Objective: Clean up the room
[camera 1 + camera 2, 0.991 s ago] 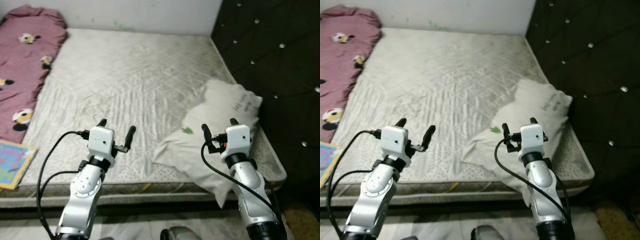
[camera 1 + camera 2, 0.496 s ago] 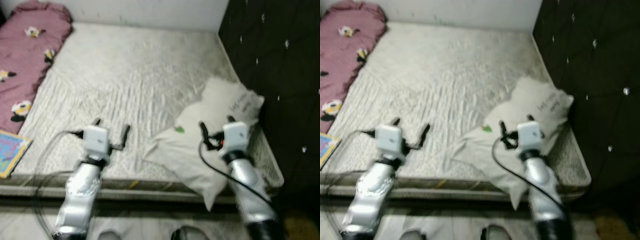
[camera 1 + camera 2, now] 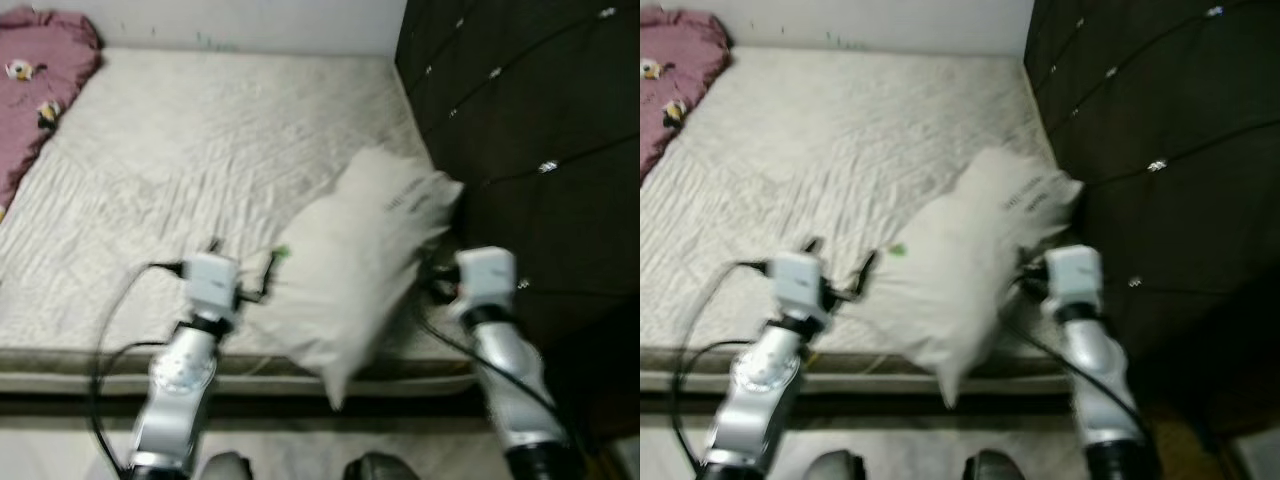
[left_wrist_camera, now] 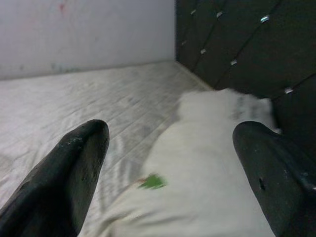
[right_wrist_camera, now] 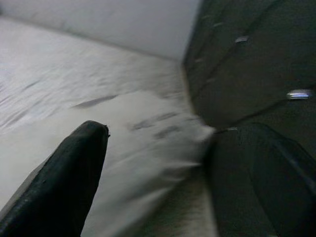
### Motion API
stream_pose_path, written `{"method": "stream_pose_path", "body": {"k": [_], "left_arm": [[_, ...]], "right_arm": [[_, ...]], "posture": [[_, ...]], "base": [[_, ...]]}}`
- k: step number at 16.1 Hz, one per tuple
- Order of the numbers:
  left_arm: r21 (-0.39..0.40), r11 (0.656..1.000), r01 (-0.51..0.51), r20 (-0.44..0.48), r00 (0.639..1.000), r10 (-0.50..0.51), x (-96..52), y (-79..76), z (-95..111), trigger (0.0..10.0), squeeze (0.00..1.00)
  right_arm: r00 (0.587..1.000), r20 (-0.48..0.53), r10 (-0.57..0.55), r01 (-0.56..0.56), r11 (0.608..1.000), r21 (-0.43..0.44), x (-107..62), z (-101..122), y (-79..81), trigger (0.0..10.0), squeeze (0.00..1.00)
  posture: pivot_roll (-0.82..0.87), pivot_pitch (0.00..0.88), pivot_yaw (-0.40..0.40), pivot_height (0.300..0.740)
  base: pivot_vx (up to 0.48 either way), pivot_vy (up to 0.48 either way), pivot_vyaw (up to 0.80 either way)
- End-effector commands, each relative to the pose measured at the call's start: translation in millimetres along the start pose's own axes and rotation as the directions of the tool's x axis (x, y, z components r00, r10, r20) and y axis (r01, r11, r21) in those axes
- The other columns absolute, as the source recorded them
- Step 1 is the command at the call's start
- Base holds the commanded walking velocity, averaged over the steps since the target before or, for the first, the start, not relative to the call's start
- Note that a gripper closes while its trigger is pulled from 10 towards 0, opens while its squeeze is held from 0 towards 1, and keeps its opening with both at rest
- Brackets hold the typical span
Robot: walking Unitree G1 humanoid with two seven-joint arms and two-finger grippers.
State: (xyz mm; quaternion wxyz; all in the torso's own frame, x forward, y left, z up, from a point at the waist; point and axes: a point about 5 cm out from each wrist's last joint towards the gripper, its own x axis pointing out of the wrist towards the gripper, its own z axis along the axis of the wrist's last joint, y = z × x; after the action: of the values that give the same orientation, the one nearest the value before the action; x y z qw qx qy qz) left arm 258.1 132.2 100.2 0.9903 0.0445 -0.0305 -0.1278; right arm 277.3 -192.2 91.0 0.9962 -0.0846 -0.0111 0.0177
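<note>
A white pillow (image 3: pixel 355 250) with a small green mark and dark lettering lies tilted on the near right corner of the grey quilted mattress (image 3: pixel 180 150), one corner hanging over the bed's front edge. My left gripper (image 3: pixel 244 256) is open just left of the pillow, its fingers (image 4: pixel 79 163) spread with the pillow (image 4: pixel 207 168) ahead of them. My right gripper (image 5: pixel 173 131) is open at the pillow's right side, close to the black headboard. The pictures are blurred.
A black tufted headboard (image 3: pixel 520 120) with shiny studs rises on the right. A pink patterned blanket (image 3: pixel 40 50) lies at the bed's far left. A white wall (image 3: pixel 220 20) runs behind the bed. Pale floor (image 3: pixel 60 450) lies below its front edge.
The whole view has swung to the right, so the pillow now sits in the middle and the colourful book at the left has left the picture. Both grippers stay open.
</note>
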Motion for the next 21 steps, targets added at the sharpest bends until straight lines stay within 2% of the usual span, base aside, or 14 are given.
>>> {"method": "stream_pose_path", "body": {"k": [1,4,6,8,10,11,12,13,17,19,20,21], "left_arm": [[0.007,0.999,-0.031,0.001,1.0,0.031,-2.7,9.4,1,10.0,0.0],[0.02,0.994,-0.105,0.006,0.995,0.105,-0.9,17.5,3,10.0,0.0],[0.022,0.989,-0.144,0.009,0.99,0.144,-1.0,24.0,6,10.0,0.0],[0.016,0.983,-0.181,-0.02,0.983,0.181,-4.7,29.9,5,10.0,0.0],[0.035,0.985,-0.169,-0.053,0.984,0.17,-9.2,29.3,2,10.0,0.0],[-0.068,0.992,-0.102,-0.062,0.993,0.098,-10.6,21.8,0,10.0,0.0],[-0.084,0.992,-0.094,-0.062,0.994,0.089,-11.3,19.8,-1,10.0,0.0],[-0.044,0.99,-0.132,-0.076,0.989,0.129,-11.2,20.5,-3,10.0,0.0],[-0.038,0.993,-0.114,-0.069,0.991,0.111,-11.1,21.4,-1,10.0,0.0],[-0.015,0.987,-0.157,-0.09,0.984,0.155,-15.5,28.5,-6,10.0,0.0],[-0.031,0.983,-0.181,-0.105,0.979,0.177,-19.1,32.0,-9,10.0,0.0],[-0.031,0.975,-0.221,-0.122,0.969,0.216,-24.4,35.7,-11,10.0,0.0]], "right_arm": [[1.0,0.005,-0.014,0.013,0.999,0.034,0.7,2,2.2,10.0,0.0],[0.999,-0.015,-0.033,0.034,0.998,0.051,0.5,2,-3.2,10.0,0.0],[0.999,-0.032,0.034,-0.032,0.997,0.073,0.1,2,5.7,10.0,0.0],[0.998,-0.031,0.055,-0.053,0.996,0.069,-2.6,2,10.9,10.0,0.0],[0.997,-0.045,0.06,-0.057,0.996,0.072,-4.8,0,13.1,10.0,0.0],[0.996,-0.054,0.075,-0.072,0.995,0.067,-4.8,0,12.8,10.0,0.0],[0.995,-0.061,0.082,-0.078,0.995,0.066,-5.0,-1,13.1,10.0,0.0],[0.993,-0.073,0.09,-0.084,0.994,0.076,-5.9,-3,14.2,10.0,0.0],[0.991,-0.087,0.099,-0.091,0.992,0.091,-8.0,-5,16.6,10.0,0.0],[0.995,-0.098,0.037,-0.034,0.999,0.032,-8.5,-6,12.8,10.0,0.0],[0.995,-0.095,0.012,-0.01,1.0,0.021,-8.6,-6,9.8,10.0,0.0],[0.998,-0.067,0.009,-0.004,0.997,0.08,-12.6,-3,7.1,10.0,0.0]], "posture": [[-0.02,0.082,-0.038,0.74],[-0.02,0.099,-0.039,0.74],[-0.02,0.115,-0.036,0.74],[-0.01,0.12,-0.03,0.74],[-0.01,0.119,-0.029,0.74],[-0.01,0.11,-0.031,0.74],[-0.01,0.103,-0.031,0.74],[-0.01,0.099,-0.033,0.74],[-0.02,0.092,-0.03,0.74],[-0.02,0.093,-0.025,0.74],[-0.02,0.093,-0.025,0.74],[-0.02,0.092,-0.017,0.74]], "base": [[0.0,0.0,0.0],[0.0,0.0,0.0],[0.0,0.0,0.0],[0.0,0.0,0.0],[0.0,0.0,0.0],[0.0,0.0,0.0],[0.0,0.0,0.0],[0.0,0.0,0.0],[0.0,0.0,0.0],[0.0,0.0,0.0],[0.0,0.0,0.0],[0.0,0.0,0.0]]}}
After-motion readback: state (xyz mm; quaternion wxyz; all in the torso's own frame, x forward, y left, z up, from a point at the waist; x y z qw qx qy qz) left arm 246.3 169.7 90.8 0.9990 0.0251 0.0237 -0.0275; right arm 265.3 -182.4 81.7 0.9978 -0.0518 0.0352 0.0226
